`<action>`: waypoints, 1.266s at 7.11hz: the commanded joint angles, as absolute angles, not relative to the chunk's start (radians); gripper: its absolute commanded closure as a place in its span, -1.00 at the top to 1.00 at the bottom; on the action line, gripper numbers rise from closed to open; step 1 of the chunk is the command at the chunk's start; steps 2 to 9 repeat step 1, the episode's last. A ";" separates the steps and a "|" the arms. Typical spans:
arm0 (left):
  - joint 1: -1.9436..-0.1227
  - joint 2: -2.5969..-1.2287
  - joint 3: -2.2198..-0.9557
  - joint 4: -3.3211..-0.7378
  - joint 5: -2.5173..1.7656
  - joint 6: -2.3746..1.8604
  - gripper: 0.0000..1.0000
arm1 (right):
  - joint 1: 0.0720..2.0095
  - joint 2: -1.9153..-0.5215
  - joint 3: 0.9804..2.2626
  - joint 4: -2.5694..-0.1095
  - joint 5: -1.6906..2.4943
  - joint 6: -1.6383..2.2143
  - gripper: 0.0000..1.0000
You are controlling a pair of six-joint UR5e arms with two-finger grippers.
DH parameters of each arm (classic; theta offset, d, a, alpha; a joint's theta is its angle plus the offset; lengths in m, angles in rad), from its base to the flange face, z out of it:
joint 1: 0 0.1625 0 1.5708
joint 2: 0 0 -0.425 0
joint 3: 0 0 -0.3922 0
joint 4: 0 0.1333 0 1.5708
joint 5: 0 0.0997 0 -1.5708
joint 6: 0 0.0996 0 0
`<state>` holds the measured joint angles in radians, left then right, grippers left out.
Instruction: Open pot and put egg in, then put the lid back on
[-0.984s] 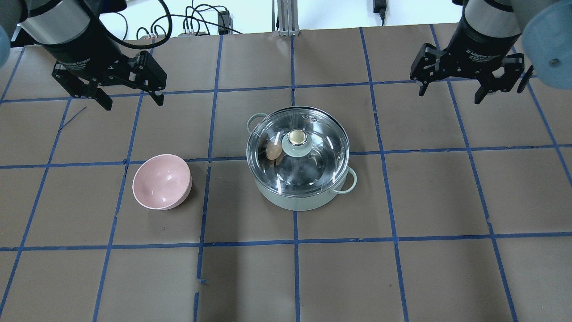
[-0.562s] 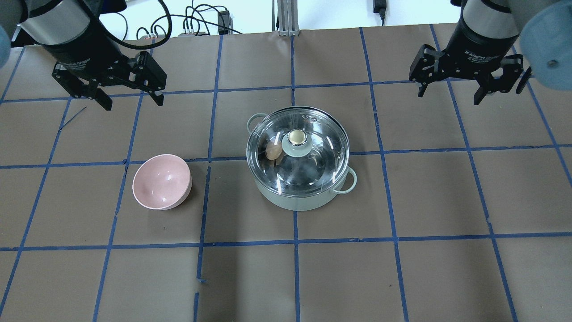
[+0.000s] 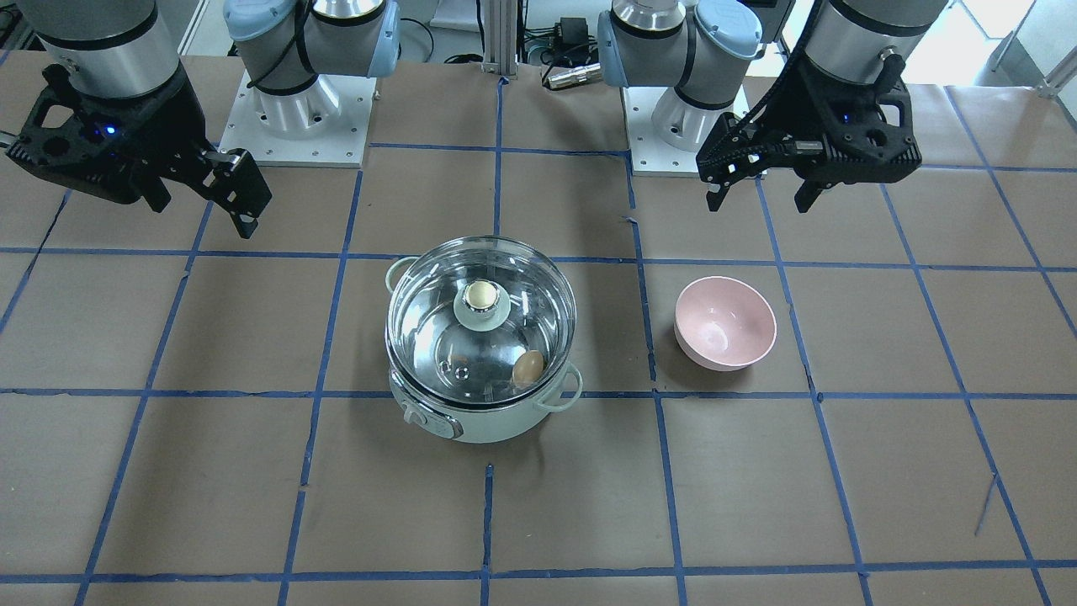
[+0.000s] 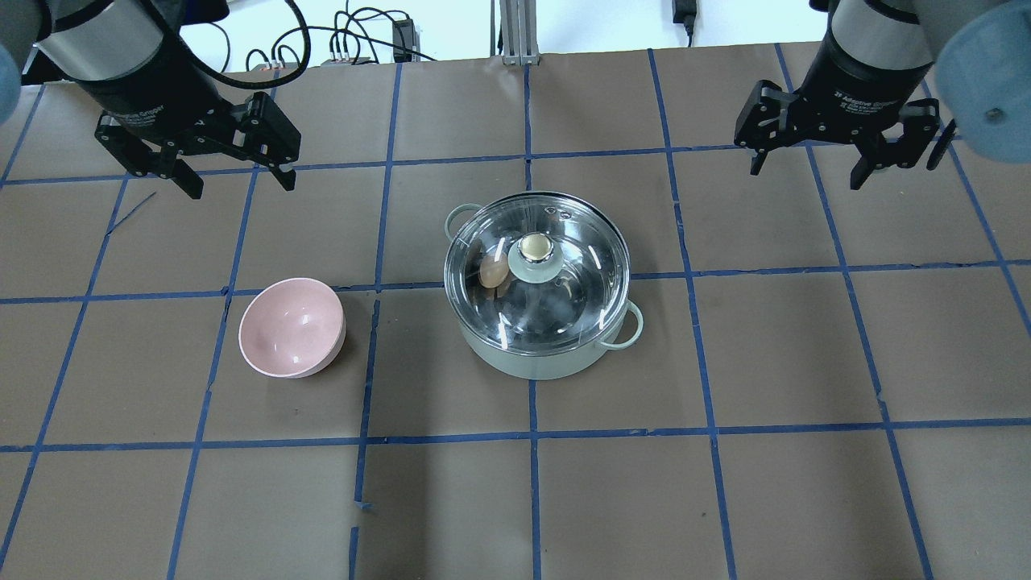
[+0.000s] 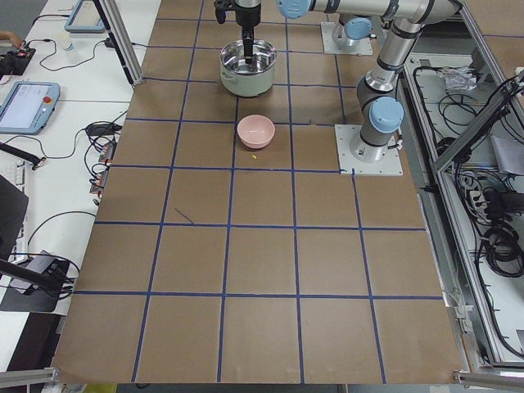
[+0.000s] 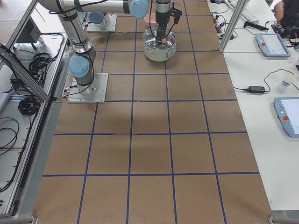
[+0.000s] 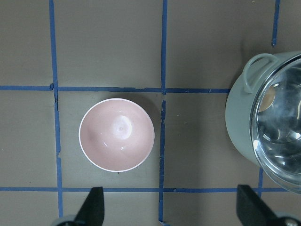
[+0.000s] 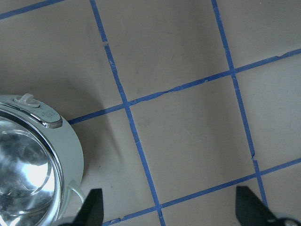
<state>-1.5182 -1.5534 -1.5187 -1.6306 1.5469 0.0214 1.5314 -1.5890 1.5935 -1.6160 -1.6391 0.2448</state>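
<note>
The pot point(image 4: 525, 367) is set on the brown table point(image 4: 725, 499) crossed by blue tape lines, well in from every edge and roughly level between the two robot bases at the robot's edge. The lid point(image 4: 568, 302) is seated flat on the pot's rim, with its knob point(image 4: 534, 256) upright at the middle. The egg point(image 4: 493, 271) is seen through the glass, lying inside the pot against the wall on the robot's left side. A pink bowl point(image 4: 291, 326) is placed apart from the pot, toward the table's left edge, upright and with nothing in it. The left gripper point(image 4: 239, 184) is held above the table, on the robot's left side; its fingers are spread wide and nothing is held between them. The right gripper point(image 4: 808, 173) is held above the table toward the right edge, well apart from the pot, its fingers likewise spread with nothing between them. In the right wrist view, part of the pot's side with its control knob point(image 8: 27, 99) is seen at the left edge.
</note>
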 commanded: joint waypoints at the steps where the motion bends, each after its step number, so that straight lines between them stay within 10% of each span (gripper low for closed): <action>1: -1.519 -1.552 -1.519 -1.631 1.548 0.021 1.00 | 1.532 -1.589 1.594 -1.615 -1.637 0.245 1.00; 9: -1.519 -1.552 -1.519 -1.631 1.548 0.021 1.00 | 1.532 -1.589 1.594 -1.615 -1.637 0.245 1.00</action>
